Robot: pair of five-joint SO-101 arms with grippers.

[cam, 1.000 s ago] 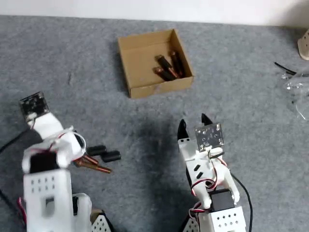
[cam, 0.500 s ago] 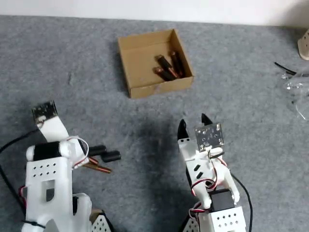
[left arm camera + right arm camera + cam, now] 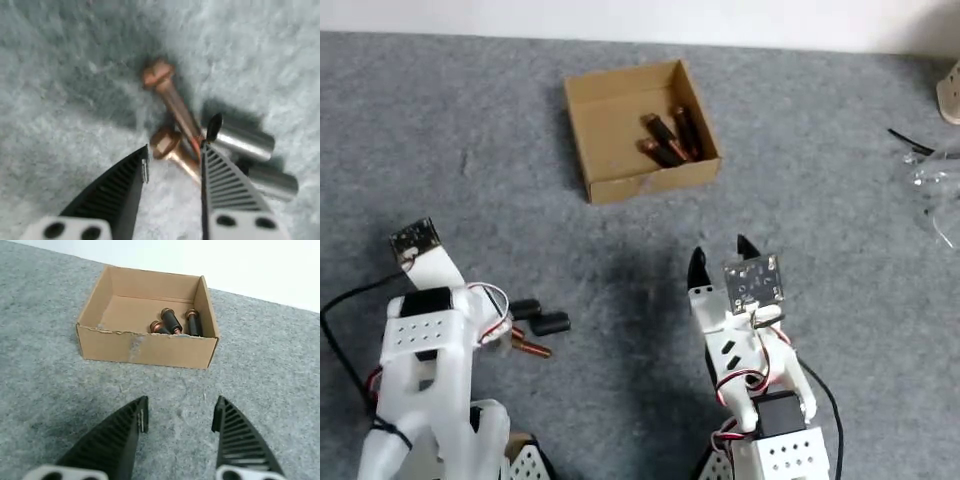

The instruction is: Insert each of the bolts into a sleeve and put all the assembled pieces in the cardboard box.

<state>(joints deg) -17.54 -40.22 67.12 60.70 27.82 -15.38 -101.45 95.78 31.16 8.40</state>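
Upper middle of the high view: cardboard box [image 3: 610, 118], open-topped, with three assembled pieces [image 3: 670, 138] lying close together against its right-hand wall. Seen again from the right wrist, same box [image 3: 125, 305] straight ahead, pieces [image 3: 172, 322] near its front wall.

Lower left of the high view, just right of the left arm: two dark sleeves [image 3: 538, 316] side by side on the grey carpet [image 3: 800, 150], and the copper end of a bolt [image 3: 532, 348] just below them.

From the left wrist: left gripper [image 3: 180, 134] partly open and low over two copper bolts [image 3: 172, 102], gripping nothing. One bolt head between the fingers, the other beyond the tips. Two sleeves [image 3: 245, 142] just past one fingertip; contact with that tip impossible to tell.

Lower middle of the high view: right gripper [image 3: 720, 250] pointing up the frame toward the box, well short of it. Fingers parted wide, empty, over bare carpet, as also from its own wrist [image 3: 181, 401].
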